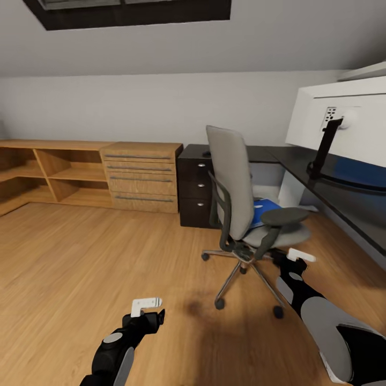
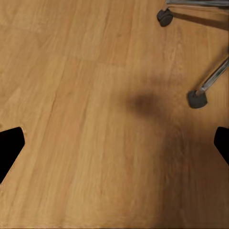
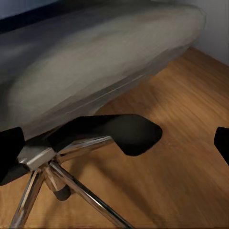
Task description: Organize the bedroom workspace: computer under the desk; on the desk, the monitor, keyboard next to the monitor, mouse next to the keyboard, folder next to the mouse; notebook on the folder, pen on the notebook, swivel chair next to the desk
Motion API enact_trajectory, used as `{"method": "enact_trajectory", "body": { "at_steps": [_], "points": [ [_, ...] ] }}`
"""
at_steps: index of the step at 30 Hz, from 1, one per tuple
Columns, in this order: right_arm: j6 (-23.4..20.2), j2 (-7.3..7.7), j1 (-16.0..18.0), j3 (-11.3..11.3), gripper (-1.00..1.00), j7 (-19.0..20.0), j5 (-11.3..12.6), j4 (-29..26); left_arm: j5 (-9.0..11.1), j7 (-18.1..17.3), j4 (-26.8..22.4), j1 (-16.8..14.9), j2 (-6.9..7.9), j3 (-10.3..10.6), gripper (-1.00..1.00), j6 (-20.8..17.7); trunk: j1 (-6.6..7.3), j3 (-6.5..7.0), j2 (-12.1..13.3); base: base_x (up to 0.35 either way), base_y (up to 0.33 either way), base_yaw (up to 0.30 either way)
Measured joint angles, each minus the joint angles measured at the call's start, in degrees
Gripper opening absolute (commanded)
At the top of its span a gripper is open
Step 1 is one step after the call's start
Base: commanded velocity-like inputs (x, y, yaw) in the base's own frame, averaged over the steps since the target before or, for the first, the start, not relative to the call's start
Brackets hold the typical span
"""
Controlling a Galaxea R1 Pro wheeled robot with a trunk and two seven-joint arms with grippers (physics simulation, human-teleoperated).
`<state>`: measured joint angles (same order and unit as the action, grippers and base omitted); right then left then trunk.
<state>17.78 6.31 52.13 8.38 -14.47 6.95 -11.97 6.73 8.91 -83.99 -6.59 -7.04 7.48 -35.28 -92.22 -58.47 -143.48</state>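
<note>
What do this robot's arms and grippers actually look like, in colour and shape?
Both arms are chunky black tubes with pale grey oval panels; the right arm shows a wide grey shell. The left gripper and right gripper are black with a small white block on top. In the wrist views the fingertips look plain black. No cables or markings show.

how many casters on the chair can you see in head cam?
4. Chair casters: rear left, front centre, front right, and one under the seat. A fifth may be hidden behind the right hand.
</note>
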Motion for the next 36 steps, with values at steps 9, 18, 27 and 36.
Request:
{"method": "enact_trajectory", "body": {
  "at_steps": [9,18,27,36],
  "points": [
    [0.01,-0.31,0.00,0.03,1.00,-0.03,0.05,0.04,-0.03,0.00,0.25,0.00,0.00,0.00,1.00,0.09,0.02,0.49,0.00,-0.026,0.014,0.219],
    [0.03,-0.59,-0.05,0.02,1.00,-0.07,0.02,0.07,0.04,0.00,0.27,-0.01,0.00,0.00,1.00,0.06,0.02,0.96,0.00,0.000,0.000,0.233],
    [0.23,-2.58,-0.05,0.08,1.00,-0.01,-0.18,0.00,0.11,0.09,1.08,-0.02,0.06,-0.31,1.00,0.09,0.02,1.17,0.00,0.000,0.000,0.264],
    [0.29,-2.98,-0.05,0.12,1.00,0.00,-0.20,-0.01,0.01,0.09,1.49,-0.02,0.02,-0.30,1.00,0.09,0.02,1.17,0.00,0.000,0.000,0.276]
  ]
}}
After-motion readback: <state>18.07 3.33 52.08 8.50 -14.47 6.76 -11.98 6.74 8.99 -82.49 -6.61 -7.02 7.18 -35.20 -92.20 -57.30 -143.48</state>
